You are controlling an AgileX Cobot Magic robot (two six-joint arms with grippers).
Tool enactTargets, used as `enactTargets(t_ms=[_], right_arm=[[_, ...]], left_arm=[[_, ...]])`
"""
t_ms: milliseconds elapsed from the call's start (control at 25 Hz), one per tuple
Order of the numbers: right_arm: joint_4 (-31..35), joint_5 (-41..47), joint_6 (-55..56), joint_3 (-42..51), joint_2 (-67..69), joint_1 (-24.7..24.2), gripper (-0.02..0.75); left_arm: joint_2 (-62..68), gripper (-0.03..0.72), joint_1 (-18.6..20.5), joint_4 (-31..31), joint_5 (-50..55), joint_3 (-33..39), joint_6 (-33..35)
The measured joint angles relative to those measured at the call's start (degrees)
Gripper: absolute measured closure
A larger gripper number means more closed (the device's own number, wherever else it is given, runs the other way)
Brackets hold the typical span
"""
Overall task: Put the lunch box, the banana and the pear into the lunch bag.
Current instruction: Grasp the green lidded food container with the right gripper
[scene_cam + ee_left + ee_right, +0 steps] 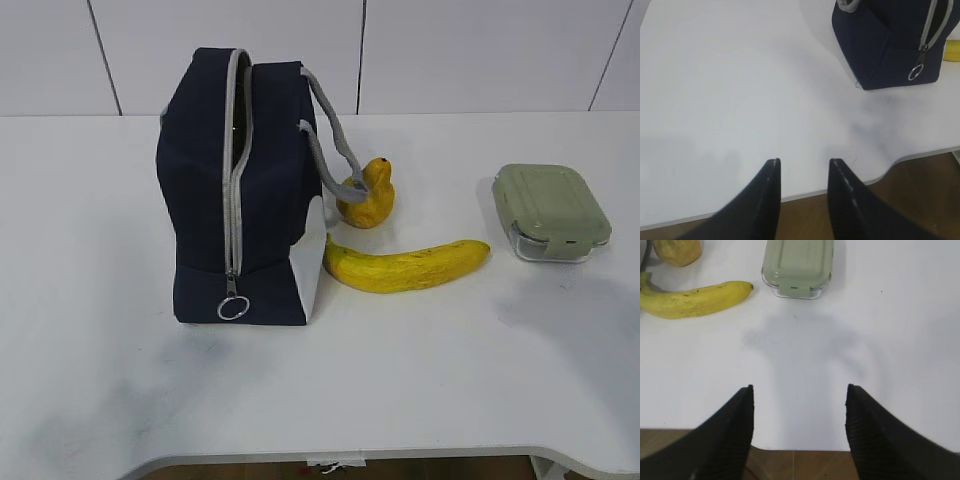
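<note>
The navy lunch bag [240,190] stands upright left of centre, its grey zipper [233,180] run down the front with the ring pull [232,308] at the bottom; it also shows in the left wrist view [885,45]. The pear [367,196] sits just right of the bag under a grey handle. The banana [405,266] lies in front of it. The lunch box [550,211] with its sage-green lid stands at the right. My left gripper [802,162] is open and empty over the table's front edge. My right gripper [800,387] is open and empty, well short of the lunch box [798,266] and banana [692,300].
The white table [400,380] has a curved front edge [900,160] near both grippers. A white panelled wall [450,50] stands behind. The pear [677,251] shows at the top left of the right wrist view. Neither arm shows in the exterior view.
</note>
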Motion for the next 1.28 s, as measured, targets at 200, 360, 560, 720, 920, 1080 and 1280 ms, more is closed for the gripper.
enactTargets(t_ms=[200, 360, 560, 720, 920, 1080, 1280], right_arm=[[0.0, -2.4, 0.7, -6.5, 11.0, 0.0, 0.269], [0.0, -3.1, 1.0, -12.3, 18.4, 0.0, 0.269], [-0.4, -4.2, 1.0, -18.9, 25.9, -1.1, 0.269], [2.2, -4.3, -0.7, -22.6, 31.5, -6.3, 0.269], [13.7, -4.0, -9.6, -26.0, 37.2, -15.2, 0.269], [23.7, -1.1, -19.7, -28.1, 41.8, -22.9, 0.269], [44.0, 4.1, -36.4, -28.9, 49.0, -31.0, 0.269]], left_arm=[[0.0, 0.444, 0.0, 0.1, 0.0, 0.0, 0.0], [0.0, 0.444, 0.0, 0.1, 0.0, 0.0, 0.0], [0.0, 0.444, 0.0, 0.1, 0.0, 0.0, 0.0], [0.0, 0.444, 0.0, 0.1, 0.0, 0.0, 0.0], [0.0, 0.444, 0.0, 0.1, 0.0, 0.0, 0.0], [0.0, 0.444, 0.0, 0.1, 0.0, 0.0, 0.0], [0.0, 0.444, 0.0, 0.1, 0.0, 0.0, 0.0]])
